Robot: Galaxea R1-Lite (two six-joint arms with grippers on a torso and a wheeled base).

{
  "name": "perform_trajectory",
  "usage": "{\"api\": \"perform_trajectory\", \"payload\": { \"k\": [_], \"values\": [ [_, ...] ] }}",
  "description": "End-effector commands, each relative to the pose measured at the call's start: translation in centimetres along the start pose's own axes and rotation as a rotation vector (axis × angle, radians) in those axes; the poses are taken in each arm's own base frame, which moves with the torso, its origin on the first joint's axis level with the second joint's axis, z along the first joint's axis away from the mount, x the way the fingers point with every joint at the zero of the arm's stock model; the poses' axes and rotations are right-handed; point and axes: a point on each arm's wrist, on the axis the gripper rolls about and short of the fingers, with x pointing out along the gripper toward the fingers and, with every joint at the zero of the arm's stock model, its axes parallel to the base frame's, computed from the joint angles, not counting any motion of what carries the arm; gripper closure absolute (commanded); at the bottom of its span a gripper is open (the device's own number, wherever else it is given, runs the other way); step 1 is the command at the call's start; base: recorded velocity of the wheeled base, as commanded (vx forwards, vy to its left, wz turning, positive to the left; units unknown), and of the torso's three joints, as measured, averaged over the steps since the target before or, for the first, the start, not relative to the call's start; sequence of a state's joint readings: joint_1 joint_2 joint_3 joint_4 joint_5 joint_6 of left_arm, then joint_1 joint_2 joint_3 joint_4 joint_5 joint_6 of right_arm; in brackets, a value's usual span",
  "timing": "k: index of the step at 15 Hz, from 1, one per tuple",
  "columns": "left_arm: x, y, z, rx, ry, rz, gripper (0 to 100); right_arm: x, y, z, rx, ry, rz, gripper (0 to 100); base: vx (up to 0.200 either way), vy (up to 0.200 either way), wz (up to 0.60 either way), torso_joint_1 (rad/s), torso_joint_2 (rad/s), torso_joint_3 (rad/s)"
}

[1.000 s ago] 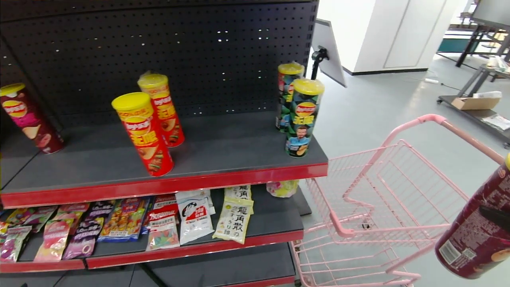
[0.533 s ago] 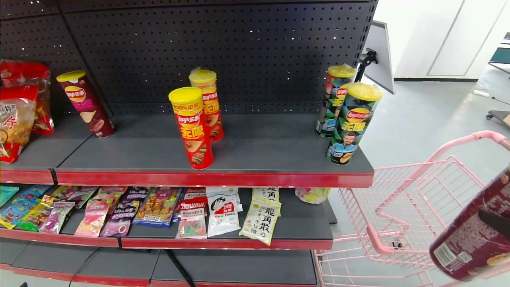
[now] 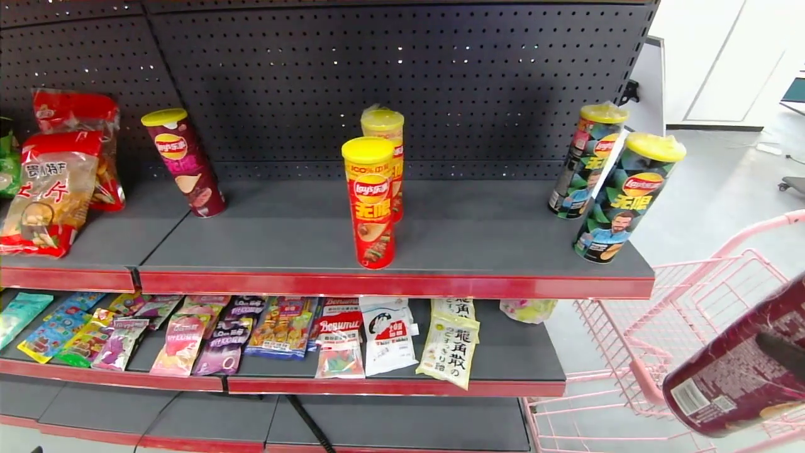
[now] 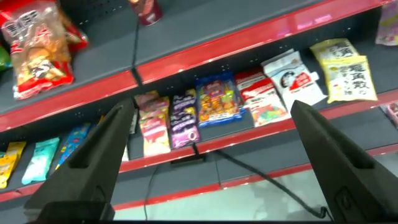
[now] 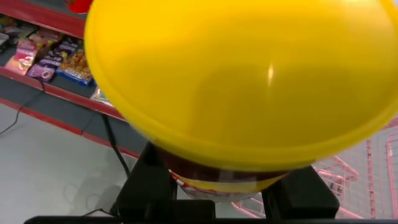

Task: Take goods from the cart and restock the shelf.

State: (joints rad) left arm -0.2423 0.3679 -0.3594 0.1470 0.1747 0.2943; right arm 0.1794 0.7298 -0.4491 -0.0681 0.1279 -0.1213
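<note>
Shelf point(image 3: 283, 236) fills my head view, red front lip running 9 to 3 o'clock. I see bare board either side of red cans point(image 3: 370, 201) at centre: toward shelf maroon can point(image 3: 185, 163) at 10 o'clock, and toward green cans point(image 3: 619, 198) at 3 o'clock, front one right at shelf's corner edge. Pink cart point(image 3: 764, 226) at 4 o'clock, just beside shelf end. Held can point(image 3: 736, 371), maroon, tilted over cart at 4 o'clock. Right gripper point(image 5: 221, 190) clamped on its body under yellow lid. Left gripper point(image 4: 211, 162) spread wide, holding nothing, facing snack packets point(image 4: 217, 102) on lower board.
</note>
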Motion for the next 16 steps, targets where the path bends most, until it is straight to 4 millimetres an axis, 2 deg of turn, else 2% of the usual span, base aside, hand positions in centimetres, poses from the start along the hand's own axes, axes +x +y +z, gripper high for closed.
{"api": "perform_trajectory", "payload": {
  "k": [1,7,10,16],
  "values": [
    [-0.01,0.01,0.03,0.0,-0.001,0.0,0,-0.59,0.2,-0.24,-0.001,-0.023,0.032,100,0.0,0.2,0.0,0.002,0.0,0.007],
    [-0.01,0.01,0.03,0.0,-0.001,0.0,0,-1.19,0.43,-0.35,-0.007,-0.054,0.086,100,0.0,0.2,0.0,0.002,0.0,0.001],
    [-0.02,0.03,0.08,0.0,-0.003,0.003,0,-1.49,0.76,-0.44,-0.018,-0.072,0.172,100,0.0,0.2,0.0,0.001,0.0,-0.001],
    [-0.06,0.05,0.11,-0.001,-0.006,0.004,0,-1.54,0.81,-0.72,-0.019,-0.066,0.175,100,0.0,0.2,0.0,-0.002,0.0,0.005]
  ]
}}
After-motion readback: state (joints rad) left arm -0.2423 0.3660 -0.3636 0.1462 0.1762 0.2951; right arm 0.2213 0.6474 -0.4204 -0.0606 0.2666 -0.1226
